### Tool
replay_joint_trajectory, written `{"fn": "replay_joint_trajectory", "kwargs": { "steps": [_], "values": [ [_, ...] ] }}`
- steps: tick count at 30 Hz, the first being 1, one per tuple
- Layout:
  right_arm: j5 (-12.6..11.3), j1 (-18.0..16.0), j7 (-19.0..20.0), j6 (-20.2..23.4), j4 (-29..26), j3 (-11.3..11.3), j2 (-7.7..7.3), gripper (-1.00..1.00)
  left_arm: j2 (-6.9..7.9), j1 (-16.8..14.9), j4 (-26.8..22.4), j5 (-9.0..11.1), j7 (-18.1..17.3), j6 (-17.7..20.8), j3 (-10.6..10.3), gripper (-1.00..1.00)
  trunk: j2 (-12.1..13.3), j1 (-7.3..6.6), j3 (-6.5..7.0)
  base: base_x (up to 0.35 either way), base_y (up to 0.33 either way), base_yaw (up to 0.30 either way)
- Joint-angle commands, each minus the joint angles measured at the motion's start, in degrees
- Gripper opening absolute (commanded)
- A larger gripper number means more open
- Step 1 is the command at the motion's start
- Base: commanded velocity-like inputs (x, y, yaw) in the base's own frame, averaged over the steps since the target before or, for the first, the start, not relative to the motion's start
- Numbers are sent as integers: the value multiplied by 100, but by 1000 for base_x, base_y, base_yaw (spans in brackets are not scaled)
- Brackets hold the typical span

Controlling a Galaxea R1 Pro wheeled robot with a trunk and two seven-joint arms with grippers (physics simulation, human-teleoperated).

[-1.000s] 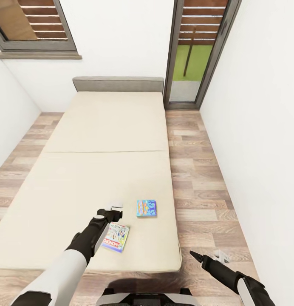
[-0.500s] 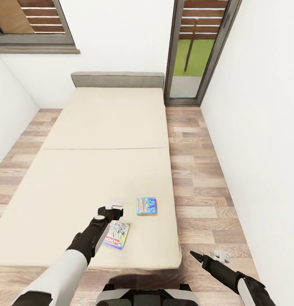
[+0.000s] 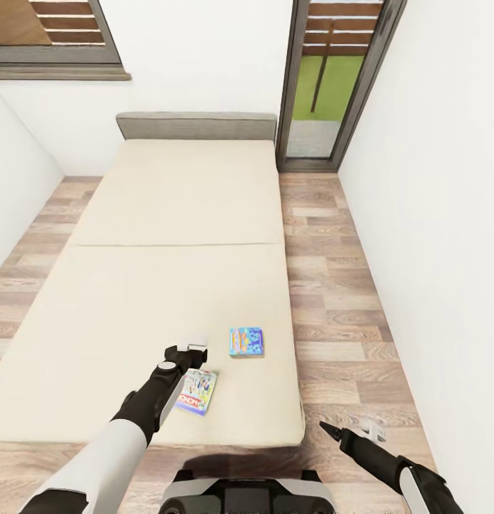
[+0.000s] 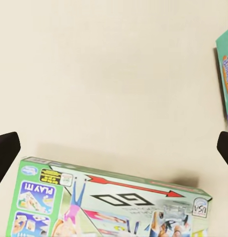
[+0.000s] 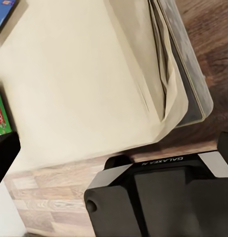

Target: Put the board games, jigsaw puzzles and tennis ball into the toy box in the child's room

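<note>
Jaws of the left gripper (image 3: 192,350) stand wide: in the left wrist view the two dark fingertips (image 4: 5,150) sit at opposite edges of the frame with nothing between them. The left gripper hangs over the bed (image 3: 168,214), just past the far edge of the Monopoly board game (image 3: 195,392), which lies flat on the mattress near the foot end. The second board game (image 3: 246,342), a blue-and-orange box, lies flat just beside it, toward the bed's right edge; the two boxes are near one another but not touching. Jaws of the right gripper (image 3: 331,430) show as a narrow dark point held low over the wood floor (image 3: 333,285) at the right of the bed; whether they are parted cannot be told from these views. Compared with the head view of one second ago, the whole scene has slid upward in the frame and the robot's base shows more at the lower edge, which indicates camera or trunk motion, not motion of the games; the left arm keeps the same pose over the Monopoly box. Assessment: neither bed game is grasped yet. The left gripper appears staged for a descent onto the Monopoly box, a thin flat item that will probably need an edge grip.
</note>
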Motion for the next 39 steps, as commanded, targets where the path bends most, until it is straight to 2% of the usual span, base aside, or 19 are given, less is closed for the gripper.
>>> {"fn": "replay_joint_trajectory", "kwargs": {
  "steps": [1,33,39],
  "values": [
    [-37,-2,11,46,-2,-12,1,100,3,-1,-10,-58,23,36,-17,100,-9,3,-17,0,0,0],
    [-37,-2,11,46,-2,-12,7,100,1,8,-10,-67,22,23,-23,100,-9,3,-319,0,0,0],
    [-37,-2,11,46,-2,-12,4,100,3,7,-10,-67,30,-122,-23,100,-9,3,-375,0,0,0]
  ]
}}
